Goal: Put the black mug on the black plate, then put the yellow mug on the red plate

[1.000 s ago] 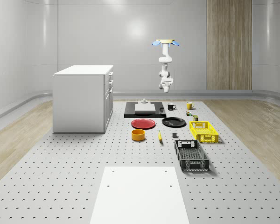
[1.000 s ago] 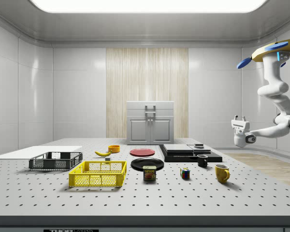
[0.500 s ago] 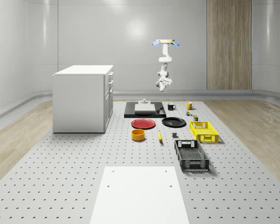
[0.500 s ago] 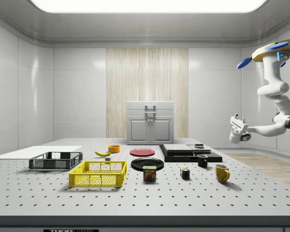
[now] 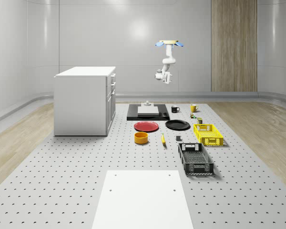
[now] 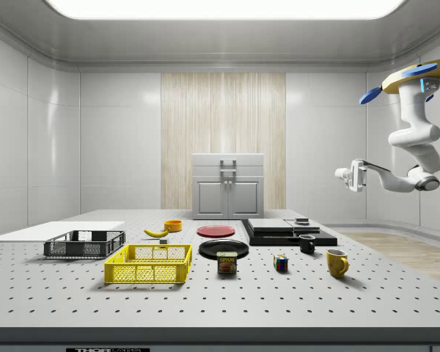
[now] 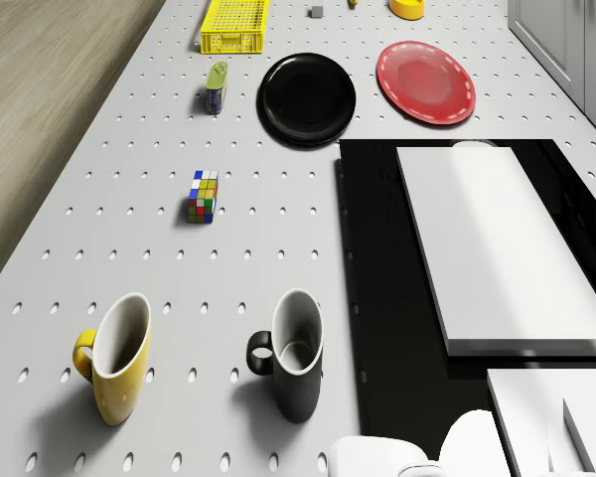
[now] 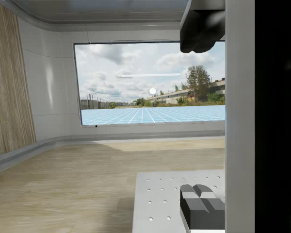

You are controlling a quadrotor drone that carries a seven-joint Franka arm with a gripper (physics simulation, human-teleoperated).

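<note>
The black mug [image 5: 175, 109] [image 7: 296, 368] stands upright on the table's far end, beside the black slab. The yellow mug [image 5: 193, 108] [image 7: 117, 356] stands a short way from it, nearer the table's edge. Closer to the table's middle lie the black plate [image 5: 177, 125] [image 7: 307, 98] and the red plate [image 5: 147, 126] [image 7: 426, 82], both bare. The drone [image 5: 169, 44] [image 6: 416, 75] hovers high over the far end, above the mugs. My gripper [image 5: 158, 76] [image 6: 346, 176] [image 8: 200, 118] is held out level, far above the mugs, open and holding nothing.
A white cabinet [image 5: 85, 100] stands at the whole-scene view's left. The black slab [image 5: 148, 112] carries a white block. A yellow crate [image 5: 208, 134], black crate [image 5: 195, 158], orange bowl [image 5: 141, 138], banana [image 5: 163, 139], Rubik's cube [image 7: 204, 196] and can [image 7: 216, 87] sit on the table.
The arm has swung the gripper over from pointing upward to level, higher and toward the whole-scene view's left. The drone has held its place; the mugs and plates have not moved.
</note>
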